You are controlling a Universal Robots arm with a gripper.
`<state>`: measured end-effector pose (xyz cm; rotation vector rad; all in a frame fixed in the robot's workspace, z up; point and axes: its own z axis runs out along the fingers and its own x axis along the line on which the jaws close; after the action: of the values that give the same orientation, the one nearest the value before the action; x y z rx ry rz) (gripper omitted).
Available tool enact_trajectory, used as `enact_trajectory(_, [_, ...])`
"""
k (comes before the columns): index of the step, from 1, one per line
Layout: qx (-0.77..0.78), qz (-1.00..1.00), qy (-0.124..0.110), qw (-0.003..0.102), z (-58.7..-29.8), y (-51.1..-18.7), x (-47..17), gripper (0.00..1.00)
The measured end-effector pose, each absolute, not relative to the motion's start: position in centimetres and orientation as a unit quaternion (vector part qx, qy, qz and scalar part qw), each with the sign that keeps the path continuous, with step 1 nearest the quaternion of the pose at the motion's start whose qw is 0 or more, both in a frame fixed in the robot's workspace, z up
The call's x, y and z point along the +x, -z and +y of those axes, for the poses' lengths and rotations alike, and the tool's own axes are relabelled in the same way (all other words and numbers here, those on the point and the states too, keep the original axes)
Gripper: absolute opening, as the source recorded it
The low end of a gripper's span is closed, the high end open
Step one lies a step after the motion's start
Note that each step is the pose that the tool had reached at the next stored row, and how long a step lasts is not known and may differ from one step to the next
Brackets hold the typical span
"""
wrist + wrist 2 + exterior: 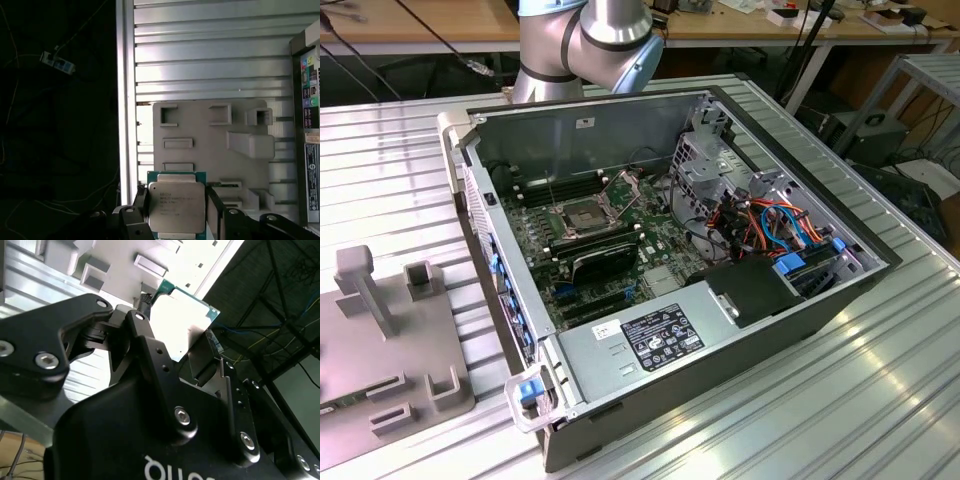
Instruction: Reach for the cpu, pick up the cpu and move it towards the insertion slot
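One small square cpu (177,206) with a pale silver-beige face and a thin green border sits clamped between the two black fingers (214,212) of the black gripper (177,220), one finger against each of two opposite edges, the face turned toward the camera in the first wrist view. In the second wrist view the same chip (181,325) stands out past the gripper (172,347), its green edge catching the light. It hangs above the grey ribbed metal bench (210,55), over the one pale grey moulded fixture plate (205,145) with its several rectangular pockets and raised blocks.

In the exterior view that fixture plate (380,340) lies at the bench's edge toward the exterior view's left. One open black desktop computer case (840,290) rests on the bench (880,400) beside it (lid off, green motherboard exposed). On the board lies one insertion slot (582,218), a square socket with a dark grey centre framed by shiny silver brackets, well apart from the fixture plate. One black ribbed block (605,258) sits just beside the socket, and a bundle of orange, red and blue cables (770,225) lies toward the case's far corner. The silver-grey jointed robot arm (590,40) rises behind the case.
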<state>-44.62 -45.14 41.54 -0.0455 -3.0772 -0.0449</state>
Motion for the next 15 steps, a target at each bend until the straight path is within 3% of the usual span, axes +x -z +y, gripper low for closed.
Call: enact_trajectory(15, [-0.015,-0.999,0.015,0.032,-45.1,-42.0,-41.9,0.55])
